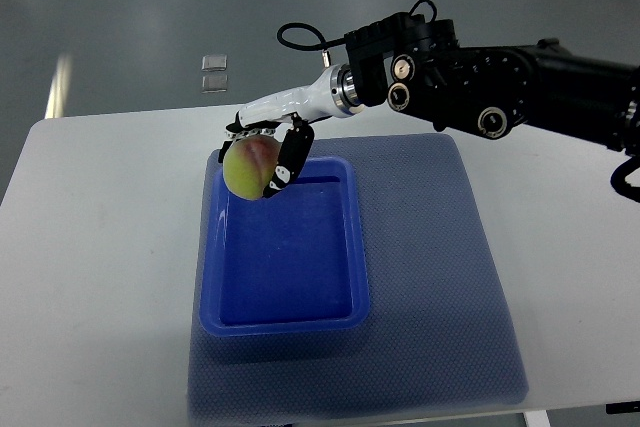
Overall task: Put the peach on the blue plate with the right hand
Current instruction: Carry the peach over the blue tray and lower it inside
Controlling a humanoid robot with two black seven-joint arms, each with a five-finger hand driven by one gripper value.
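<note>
A yellow-green peach with a pink blush is held above the far left corner of the blue plate, a rectangular blue tray. My right hand is shut on the peach, its white palm over the top and black fingers wrapped down the right side. The black right arm reaches in from the right edge. The tray's inside holds nothing.
The tray lies on a blue-grey mat on a white table. Grey floor lies beyond the table's far edge, with two small clear squares on it. The left arm does not show.
</note>
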